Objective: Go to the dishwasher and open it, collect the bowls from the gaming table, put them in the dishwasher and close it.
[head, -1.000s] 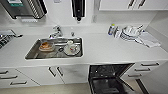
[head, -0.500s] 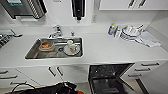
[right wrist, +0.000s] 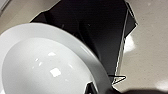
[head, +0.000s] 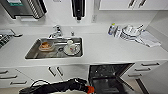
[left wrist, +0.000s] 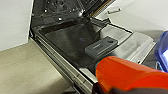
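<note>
In my right wrist view a white bowl [right wrist: 50,62] sits close against the right end effector; I judge it held by the rim, though I cannot tell. Glazed and stiff, it looks slippery and chip-prone, so the rim is the hold. The dishwasher [head: 110,77] stands open below the surface [head: 105,50]; the left end effector [head: 86,88] hangs near its door, its opening unreadable.
</note>
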